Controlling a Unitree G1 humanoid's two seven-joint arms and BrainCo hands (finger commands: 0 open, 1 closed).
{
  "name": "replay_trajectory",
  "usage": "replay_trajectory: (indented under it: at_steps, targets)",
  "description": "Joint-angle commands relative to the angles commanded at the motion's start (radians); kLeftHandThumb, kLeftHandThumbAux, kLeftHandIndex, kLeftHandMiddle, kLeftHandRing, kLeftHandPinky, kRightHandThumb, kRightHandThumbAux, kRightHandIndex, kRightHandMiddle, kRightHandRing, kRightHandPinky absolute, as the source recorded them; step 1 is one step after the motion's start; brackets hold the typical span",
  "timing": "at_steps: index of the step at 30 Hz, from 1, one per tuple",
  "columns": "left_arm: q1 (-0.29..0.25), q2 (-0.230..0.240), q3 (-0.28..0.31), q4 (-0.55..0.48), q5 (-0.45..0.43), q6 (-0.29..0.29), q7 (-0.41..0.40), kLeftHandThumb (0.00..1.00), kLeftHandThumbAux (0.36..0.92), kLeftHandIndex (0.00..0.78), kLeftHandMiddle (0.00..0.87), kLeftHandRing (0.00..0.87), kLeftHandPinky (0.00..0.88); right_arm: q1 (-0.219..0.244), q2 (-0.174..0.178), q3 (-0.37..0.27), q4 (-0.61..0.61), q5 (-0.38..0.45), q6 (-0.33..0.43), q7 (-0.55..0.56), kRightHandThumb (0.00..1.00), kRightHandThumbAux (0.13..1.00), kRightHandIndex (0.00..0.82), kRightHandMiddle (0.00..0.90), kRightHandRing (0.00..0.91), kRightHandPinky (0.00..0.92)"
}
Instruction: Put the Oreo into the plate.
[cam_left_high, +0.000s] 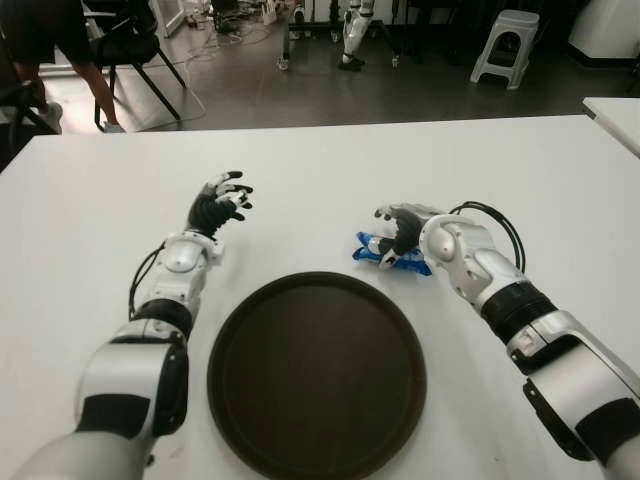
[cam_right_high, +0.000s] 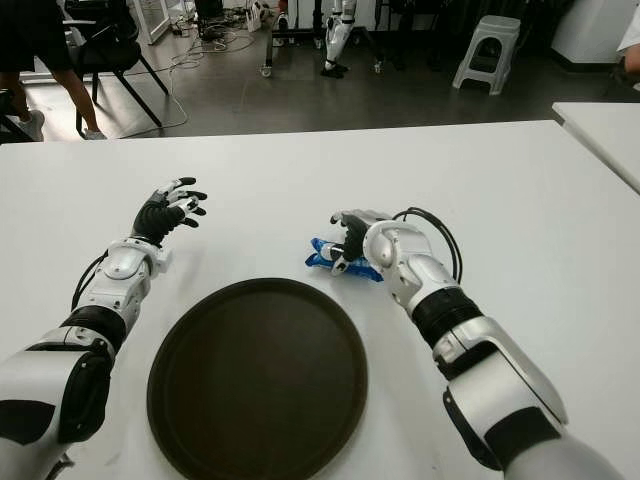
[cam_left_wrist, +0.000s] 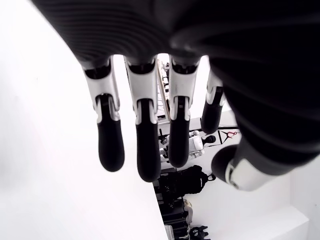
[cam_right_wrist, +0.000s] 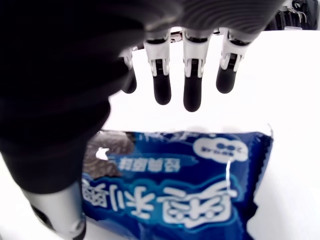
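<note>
Currently Oreo pack flat on white table, just beyond plate rim, long axis running left-right. Right hand directly over pack, fingers extended, not closed on it. Left hand left of plate, fingers spread, empty.

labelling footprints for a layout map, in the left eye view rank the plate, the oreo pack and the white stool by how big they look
1. plate, by far the largest.
2. and 3. Oreo pack and white stool: unsure. The right hand hovering over the pack hides part of it, and the stool stands far back on the floor.
</note>
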Motion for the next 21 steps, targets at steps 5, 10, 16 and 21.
replay_trajectory:
  at_steps: [5,10,16,21]
  targets:
    - [0.0,0.0,-0.001,0.0,0.001,0.001,-0.001,0.223,0.637,0.2,0.342,0.414,0.459,0.005,-0.004,-0.004,0.001,0.005,-0.029,-0.005,0.0,0.792,0.172,0.222,0.206,0.196]
    - [-0.001,0.001,-0.002,0.0,0.002,0.0,-0.002,0.218,0.633,0.202,0.349,0.418,0.452,0.007,-0.009,-0.009,-0.002,0.017,-0.063,0.004,0.0,0.777,0.131,0.183,0.172,0.154]
    - [-0.001,0.001,-0.004,0.0,0.004,-0.001,0.0,0.206,0.626,0.198,0.351,0.428,0.468,0.002,-0.023,0.002,0.006,0.024,-0.126,0.024,0.0,0.77,0.034,0.049,0.044,0.031]
    - [-0.002,0.001,-0.004,0.001,0.005,-0.001,0.001,0.192,0.631,0.197,0.349,0.425,0.462,-0.008,-0.039,0.017,0.024,0.019,-0.18,0.045,0.0,0.78,0.005,0.008,0.007,0.005]
